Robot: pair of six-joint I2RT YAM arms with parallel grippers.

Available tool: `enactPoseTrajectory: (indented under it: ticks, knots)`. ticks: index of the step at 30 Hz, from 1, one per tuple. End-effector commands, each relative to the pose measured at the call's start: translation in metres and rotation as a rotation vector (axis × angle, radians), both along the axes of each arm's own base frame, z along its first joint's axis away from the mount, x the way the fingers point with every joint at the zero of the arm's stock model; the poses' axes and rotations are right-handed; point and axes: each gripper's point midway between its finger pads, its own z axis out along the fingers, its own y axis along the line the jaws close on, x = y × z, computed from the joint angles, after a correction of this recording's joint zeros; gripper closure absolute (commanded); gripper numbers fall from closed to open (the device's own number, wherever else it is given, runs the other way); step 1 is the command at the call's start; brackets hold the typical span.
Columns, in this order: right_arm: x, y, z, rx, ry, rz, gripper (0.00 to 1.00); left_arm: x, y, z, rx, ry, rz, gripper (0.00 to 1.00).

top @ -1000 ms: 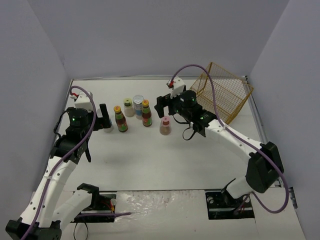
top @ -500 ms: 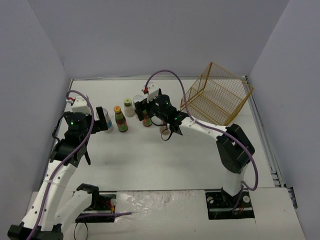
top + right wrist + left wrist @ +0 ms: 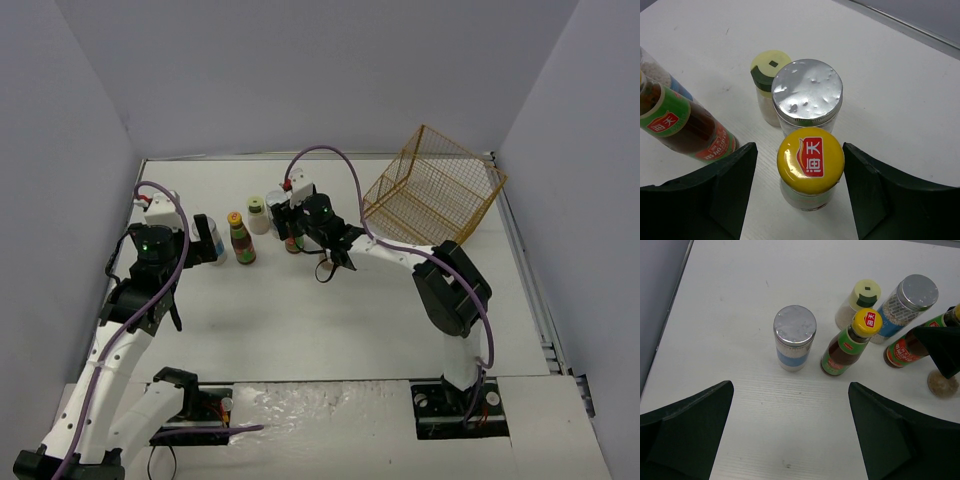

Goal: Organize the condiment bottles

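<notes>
In the right wrist view a yellow-capped sauce bottle (image 3: pixel 810 162) stands upright between the fingers of my right gripper (image 3: pixel 800 172), which is open, with a gap showing at the cap's left side. Behind it are a silver-lidded jar (image 3: pixel 807 100) and the green-lidded shaker (image 3: pixel 769 85). From above, my right gripper (image 3: pixel 293 222) hangs over that bottle. My left gripper (image 3: pixel 790 440) is open and empty, short of another silver-lidded jar (image 3: pixel 795 337) and a second sauce bottle (image 3: pixel 850 342). Only the base of the pink-lidded shaker (image 3: pixel 942 385) shows.
The yellow wire basket (image 3: pixel 430 195) lies tipped at the back right of the white table (image 3: pixel 330 330). The bottles stand in a loose cluster at the back left, close to one another. Grey walls close off three sides.
My right arm has swung left from the pink-lidded shaker to the sauce bottle beside the jar, and its jaws have narrowed. My left arm has barely moved.
</notes>
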Motion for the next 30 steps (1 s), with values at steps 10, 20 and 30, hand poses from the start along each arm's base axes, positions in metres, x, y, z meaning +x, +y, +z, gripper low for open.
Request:
enactPoseTrajectory:
  ticks: [10,20,30]
  knots:
    - [0.009,-0.008,0.081,0.122,-0.165,-0.06,0.8,0.008,-0.003,0.026,-0.013,-0.094,-0.006,0.03]
    - [-0.01,-0.035,0.194,0.182,-0.289,-0.074,1.0,0.007,-0.004,0.026,-0.016,-0.097,-0.01,0.03]
    - [0.012,-0.128,0.292,0.143,-0.409,-0.327,1.0,0.006,-0.004,0.028,-0.019,-0.103,-0.013,0.03]
